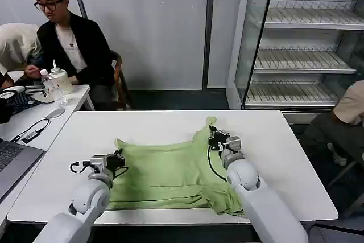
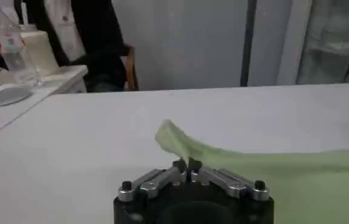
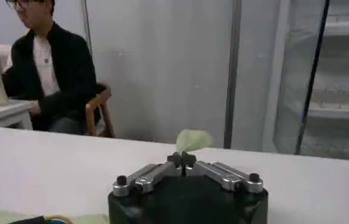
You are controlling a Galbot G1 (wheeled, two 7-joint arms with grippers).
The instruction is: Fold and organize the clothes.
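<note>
Head view: the limp, light T-shirt (image 1: pixel 170 174) sprawls mid-frame on the table (image 1: pixel 284 140); left pincer (image 1: pixel 116 159) and right pincer (image 1: pixel 219 136) pinch its edges.

Wrist views: each pincer clenched on thin cloth; corners suit gripping.

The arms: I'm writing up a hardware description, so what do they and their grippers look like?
Both arms are glossy white with rounded joints. The left gripper and right gripper are black blocks with silver metal links, small dark fingers, and black cables looping at the wrists.

The pale lime-green T-shirt (image 1: pixel 170 173) lies crumpled on the white table, two edges lifted.
</note>
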